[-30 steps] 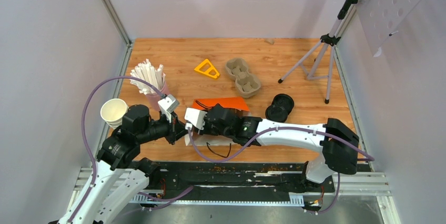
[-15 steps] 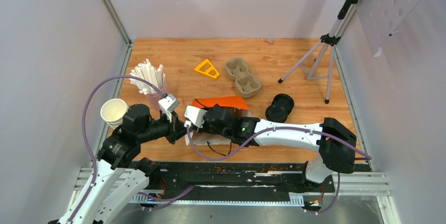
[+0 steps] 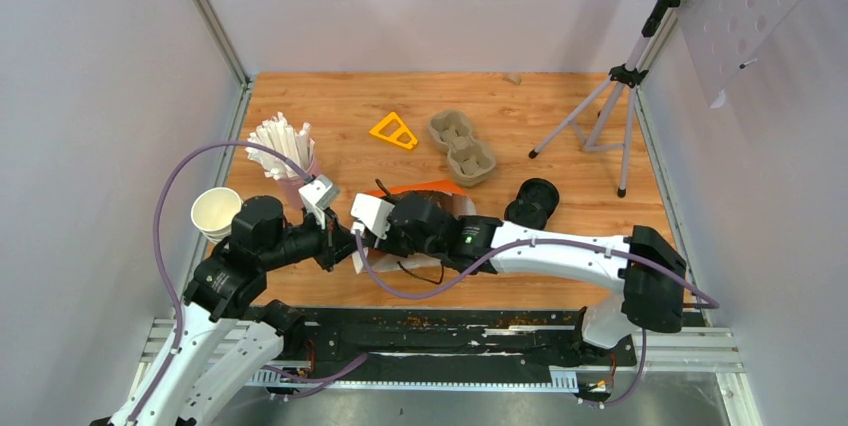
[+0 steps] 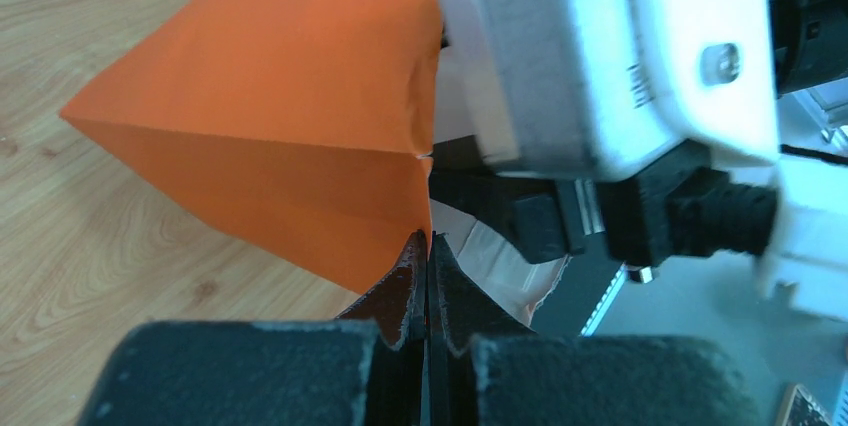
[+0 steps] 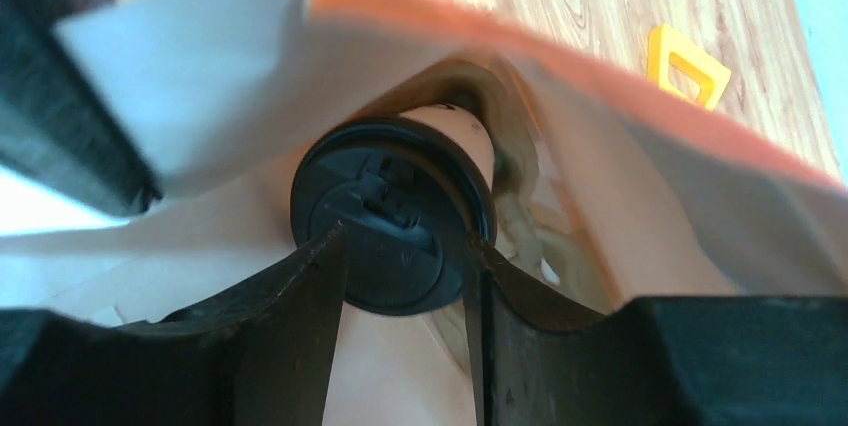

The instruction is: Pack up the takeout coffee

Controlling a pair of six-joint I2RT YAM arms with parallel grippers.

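The orange paper bag (image 3: 432, 189) lies open at the table's near middle. My left gripper (image 4: 428, 246) is shut on the bag's rim (image 4: 270, 116) and holds the mouth up; in the top view this gripper (image 3: 343, 243) is at the bag's left end. My right gripper (image 5: 403, 236) reaches inside the bag with its fingers apart. A cup with a black lid (image 5: 393, 216) sits in the bag just beyond the fingertips, its lid facing the camera. The fingers overlap the lid's edges and do not clasp it. More black lids (image 3: 531, 204) lie right of the bag.
A pulp cup carrier (image 3: 462, 146) and a yellow triangle (image 3: 393, 131) lie behind the bag. A pink holder of white straws (image 3: 283, 151) and a stack of lidless cups (image 3: 215, 214) stand at the left. A tripod (image 3: 610, 111) stands at the back right.
The bag's mouth has risen and opened more. My right wrist has moved slightly away from the near edge and up. The left gripper keeps its hold.
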